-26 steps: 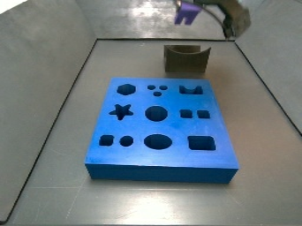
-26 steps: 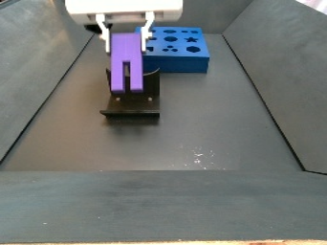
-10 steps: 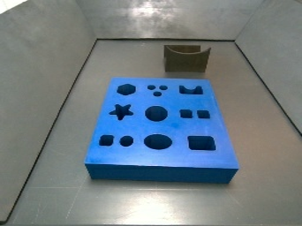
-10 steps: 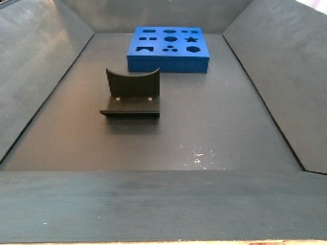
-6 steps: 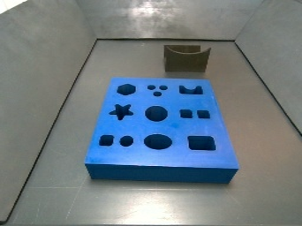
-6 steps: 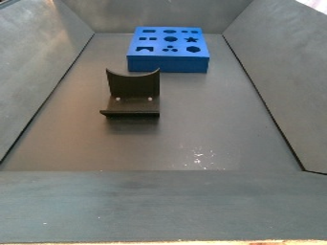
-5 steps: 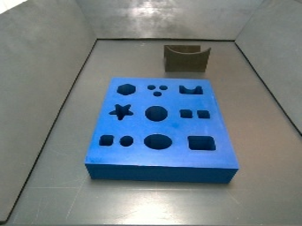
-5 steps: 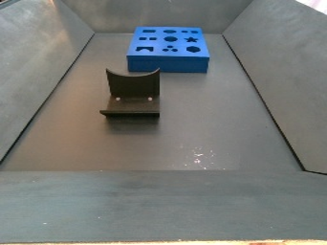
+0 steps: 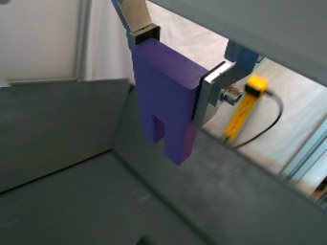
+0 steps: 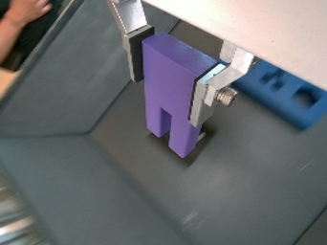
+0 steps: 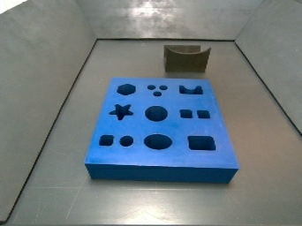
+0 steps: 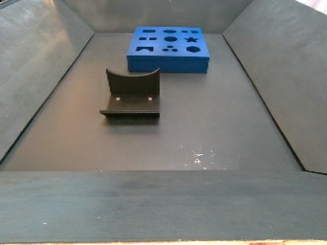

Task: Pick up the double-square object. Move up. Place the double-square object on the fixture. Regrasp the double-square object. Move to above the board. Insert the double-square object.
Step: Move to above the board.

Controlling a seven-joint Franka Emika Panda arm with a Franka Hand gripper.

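Dark tabletop (image 12: 192, 134) bears board (image 11: 160, 124) and empty fixture (image 12: 130, 96). Out of both side views, gripper (image 10: 173, 72) clamps double-square object (image 10: 175, 91), prongs downward, apparently raised for placing.

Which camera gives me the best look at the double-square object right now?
A wrist view: the double-square object hangs prongs-down, gripped by the tool, with the board behind. The other wrist camera also shows it, less squarely. Neither side view shows it.
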